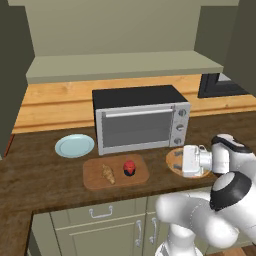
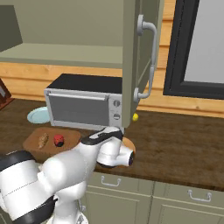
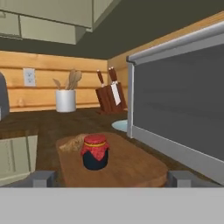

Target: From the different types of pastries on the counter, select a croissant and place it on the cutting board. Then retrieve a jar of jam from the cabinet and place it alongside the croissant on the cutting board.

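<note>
A wooden cutting board [image 1: 141,175] lies on the dark counter in front of the toaster oven. On it rest a small golden croissant [image 1: 107,173] and, just to its right, a jam jar [image 1: 129,168] with a red cloth lid, standing upright. My gripper [image 1: 178,160] hovers to the right of the board, pointing left toward it, open with nothing between its fingers. Seen from the hand, the jam jar [image 3: 95,152] stands free on the cutting board [image 3: 131,166], the croissant [image 3: 72,142] behind it, and the gripper [image 3: 112,179] stays clear of both.
A silver toaster oven [image 1: 137,120] stands right behind the board. A pale blue plate [image 1: 74,145] lies at its left. A round wooden board [image 1: 172,159] sits under my hand. An open cabinet door [image 2: 140,57] hangs overhead. Knife block [image 3: 109,96] and utensil crock [image 3: 65,99] stand far left.
</note>
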